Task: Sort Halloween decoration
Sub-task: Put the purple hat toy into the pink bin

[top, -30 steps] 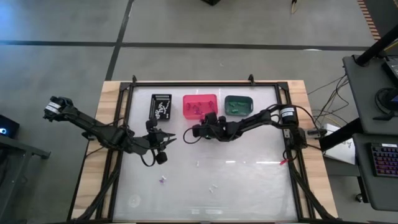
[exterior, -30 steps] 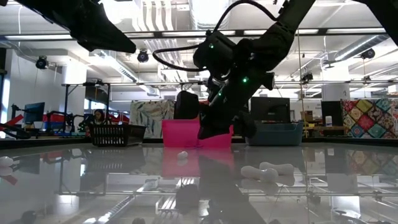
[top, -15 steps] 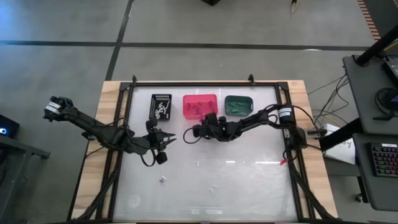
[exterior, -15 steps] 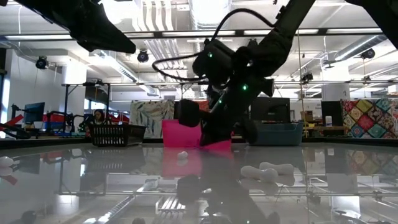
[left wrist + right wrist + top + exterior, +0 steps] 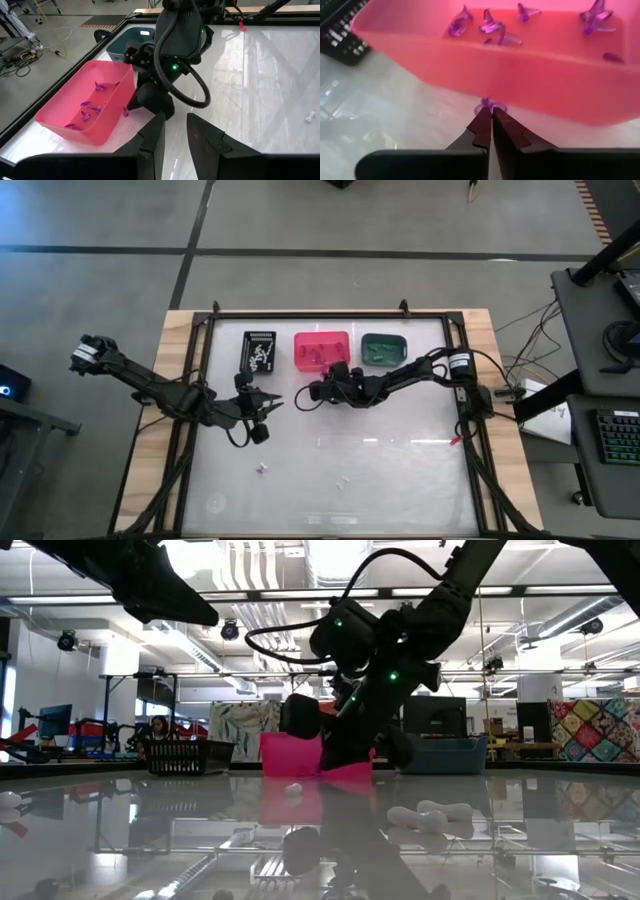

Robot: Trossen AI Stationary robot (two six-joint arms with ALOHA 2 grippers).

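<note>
My right gripper [image 5: 490, 116] is shut on a tiny purple trinket [image 5: 490, 105], low beside the near wall of the pink bin [image 5: 321, 350]. Several purple trinkets [image 5: 490, 27] lie inside that bin. The left wrist view shows the same held trinket [image 5: 126, 111] at my right gripper's tip [image 5: 134, 104]. My left gripper [image 5: 175, 131] hovers open and holds nothing, left of the pink bin and above the table [image 5: 274, 404]. Loose on the glass lie a purple trinket [image 5: 262, 469] and white trinkets [image 5: 340, 483]. My right gripper pinches the purple trinket [image 5: 489, 106] between its two fingertips [image 5: 481, 122]. The fingers slant down from the table's near side toward the pink bin's near wall [image 5: 530, 95]. Whether the trinket touches the glass or the wall, I cannot tell.
A black bin [image 5: 259, 350] holding white pieces stands left of the pink bin, and a teal bin [image 5: 383, 348] with green pieces stands on its right. A white bone-shaped trinket [image 5: 430, 815] and a small white one [image 5: 293, 790] lie nearer the table's front. A metal frame [image 5: 330, 312] rims the glass.
</note>
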